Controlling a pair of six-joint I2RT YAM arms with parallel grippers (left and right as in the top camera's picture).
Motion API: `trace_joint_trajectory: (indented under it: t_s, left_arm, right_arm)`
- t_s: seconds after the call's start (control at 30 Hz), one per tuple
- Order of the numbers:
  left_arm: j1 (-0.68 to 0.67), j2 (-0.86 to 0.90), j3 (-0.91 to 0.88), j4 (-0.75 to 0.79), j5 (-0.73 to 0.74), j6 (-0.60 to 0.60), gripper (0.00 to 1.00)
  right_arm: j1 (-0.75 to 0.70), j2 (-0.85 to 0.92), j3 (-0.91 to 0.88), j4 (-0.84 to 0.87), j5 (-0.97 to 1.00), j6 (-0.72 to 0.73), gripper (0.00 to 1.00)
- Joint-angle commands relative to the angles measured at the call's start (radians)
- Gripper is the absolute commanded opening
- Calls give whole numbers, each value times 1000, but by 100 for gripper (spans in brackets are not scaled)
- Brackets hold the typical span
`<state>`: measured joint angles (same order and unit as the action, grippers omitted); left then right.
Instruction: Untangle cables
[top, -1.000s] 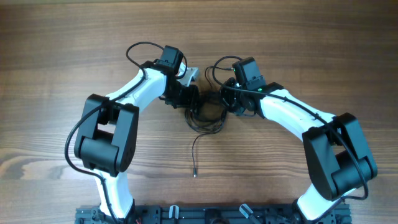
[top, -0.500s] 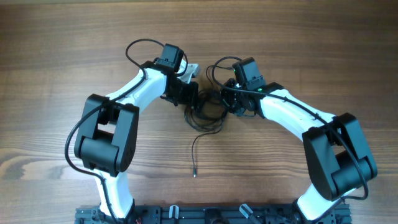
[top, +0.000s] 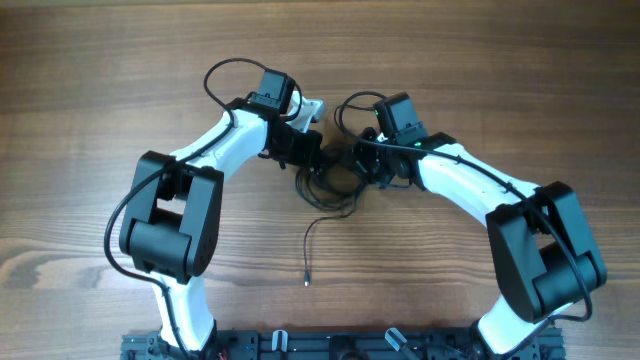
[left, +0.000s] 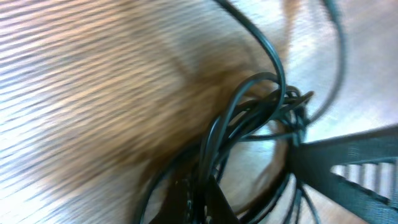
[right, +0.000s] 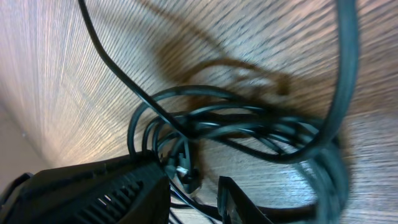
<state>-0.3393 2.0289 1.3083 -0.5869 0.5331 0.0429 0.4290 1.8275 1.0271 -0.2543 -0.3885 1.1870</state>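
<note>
Wood with a brown, streaky grain makes up the desk (top: 90, 90). It fills the overhead view from the far edge to the dark rail of the rig (top: 300, 345) along the near edge. The surface is matt, and in the wrist views light falls across it in pale bands.

The cables (top: 335, 185) lie a little far of the desk's middle, a small bundle of thin black loops between the two arms. One loose strand leaves the near side of the bundle and runs toward the near edge, ending in a small plug (top: 306, 283) that lies alone on the wood.

The left pincer (top: 308, 155) is down at the left, far side of the bundle. In its wrist view its black fingers (left: 348, 171) stand somewhat apart, with several strands crossing the gap and a tight knot of loops just beyond. The view is blurred, and I cannot tell whether the pincer has hold of them.

The right pincer (top: 368, 168) is at the right side of the bundle, facing the other. Its fingers (right: 93, 193) show a narrow gap, with a plug end and a strand lying in it. Whether they pinch the cord I cannot tell. The coiled loops rest on the wood just ahead of them.
</note>
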Motion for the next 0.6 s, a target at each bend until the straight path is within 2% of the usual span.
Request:
trace_joint_trajectory:
  t_s: [0.0, 0.1, 0.57]
  left_arm:
    - [6, 14, 1, 0, 188, 116, 4]
    - [13, 14, 1, 0, 243, 138, 4]
    - [76, 14, 0, -35, 245, 137, 4]
  right_arm:
    - [24, 16, -6, 6, -20, -5, 27]
    - [43, 16, -6, 5, 18, 27, 28]
    - [59, 16, -6, 19, 142, 100, 31]
